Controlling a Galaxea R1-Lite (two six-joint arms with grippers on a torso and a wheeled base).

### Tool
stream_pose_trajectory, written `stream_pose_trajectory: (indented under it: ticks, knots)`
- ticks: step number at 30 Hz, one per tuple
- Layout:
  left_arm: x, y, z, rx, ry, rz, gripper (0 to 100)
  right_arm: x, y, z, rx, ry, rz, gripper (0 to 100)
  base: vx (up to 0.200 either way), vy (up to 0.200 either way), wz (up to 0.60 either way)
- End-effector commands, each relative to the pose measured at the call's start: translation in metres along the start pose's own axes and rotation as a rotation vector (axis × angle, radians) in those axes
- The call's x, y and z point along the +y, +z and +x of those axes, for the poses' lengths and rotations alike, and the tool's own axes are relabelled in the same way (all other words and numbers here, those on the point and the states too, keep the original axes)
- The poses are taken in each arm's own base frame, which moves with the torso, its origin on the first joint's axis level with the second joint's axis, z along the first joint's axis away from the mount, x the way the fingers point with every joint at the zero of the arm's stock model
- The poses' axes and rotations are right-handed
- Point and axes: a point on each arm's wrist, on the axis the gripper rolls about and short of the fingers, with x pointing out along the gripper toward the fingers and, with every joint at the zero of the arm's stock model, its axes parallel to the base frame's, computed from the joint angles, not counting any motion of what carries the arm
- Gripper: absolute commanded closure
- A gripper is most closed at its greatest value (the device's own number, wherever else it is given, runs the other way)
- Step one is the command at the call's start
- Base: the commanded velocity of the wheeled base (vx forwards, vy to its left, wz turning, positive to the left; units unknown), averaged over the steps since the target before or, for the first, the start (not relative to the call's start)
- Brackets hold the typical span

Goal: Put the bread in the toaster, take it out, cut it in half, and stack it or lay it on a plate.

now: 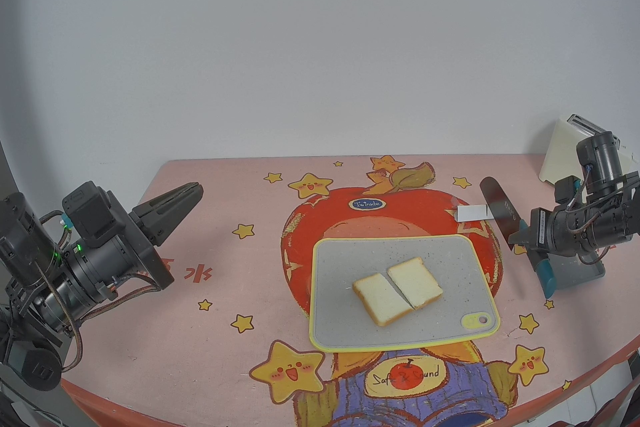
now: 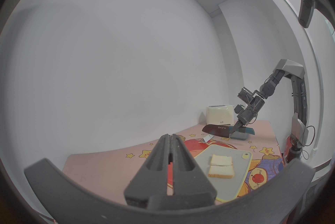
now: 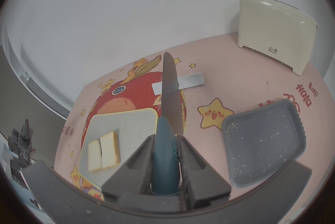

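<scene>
Head view: I count two bread halves lying side by side on one cutting board, mid-table. Left wrist view: my left gripper is pinched together at the table's left. Right wrist view: my right gripper clamps one knife by its teal handle, right of the board, beside one grey tray. One toaster stands far right.
</scene>
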Motion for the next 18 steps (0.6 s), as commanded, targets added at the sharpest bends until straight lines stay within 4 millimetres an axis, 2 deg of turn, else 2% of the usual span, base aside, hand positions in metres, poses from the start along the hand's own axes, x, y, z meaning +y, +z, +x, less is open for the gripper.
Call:
stream_pose_trajectory:
  ticks: [1, 18]
  knots:
    - [0.0, -0.0004, 0.0001, 0.001, -0.001, 0.0, 100, 0.0004, -0.0003, -0.0001, 0.002, 0.001, -0.001, 100, 0.0, 0.0, 0.0]
    - [-0.0002, -0.0003, -0.0003, 0.001, -0.001, 0.001, 100, 0.0004, -0.0003, -0.0001, 0.002, 0.001, -0.003, 100, 0.0, 0.0, 0.0]
